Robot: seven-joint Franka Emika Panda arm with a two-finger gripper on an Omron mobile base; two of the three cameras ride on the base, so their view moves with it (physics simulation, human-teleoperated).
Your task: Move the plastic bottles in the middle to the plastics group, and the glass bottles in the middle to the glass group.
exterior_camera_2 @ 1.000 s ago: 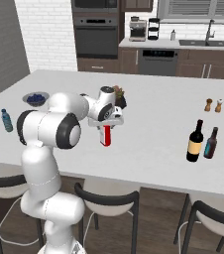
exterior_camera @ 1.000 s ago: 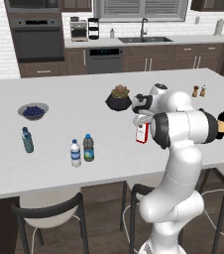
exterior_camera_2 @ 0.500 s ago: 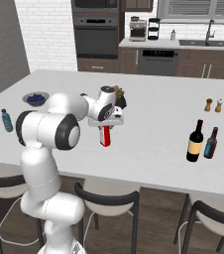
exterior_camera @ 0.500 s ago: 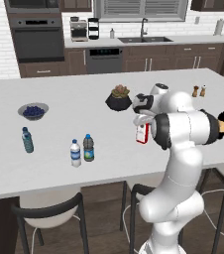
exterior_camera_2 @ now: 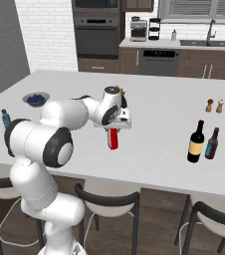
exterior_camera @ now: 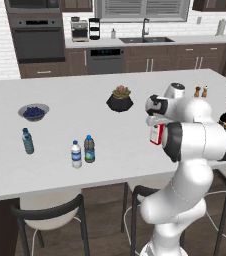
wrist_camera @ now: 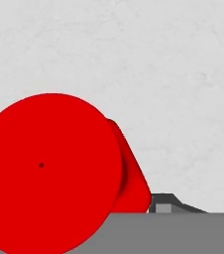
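A: Where is the white bottle with the red cap relative to the pincer?

B: Directly under it. The bottle hangs upright just above the white counter, and the pincer comes down over its top from above. The fingers are pressed together on the bottle's upper part. In the hand view the red cap sits right below the camera, and a dark finger tip shows just beside it.

A: What is hidden or hard to read?

B: The hand covers the bottle's neck in both base views, so the contact points cannot be made out. In the left base view the forearm cuts off part of the bottle; only its red and white side shows.

A: Where are the other items, taken from that bottle outward?

B: Just behind it stands a dark bowl with a plant. Well apart on the robot's right are the dark brown bottle with a yellow label and, beside it, a slim dark bottle; two small shakers stand farther back. Well apart to its left are two small water bottles side by side, then a teal bottle, then a bowl of blueberries.

A: What room is open?

B: Bare counter lies between the bottle and the pair of dark bottles. The near counter edge is close in front of the bottle.
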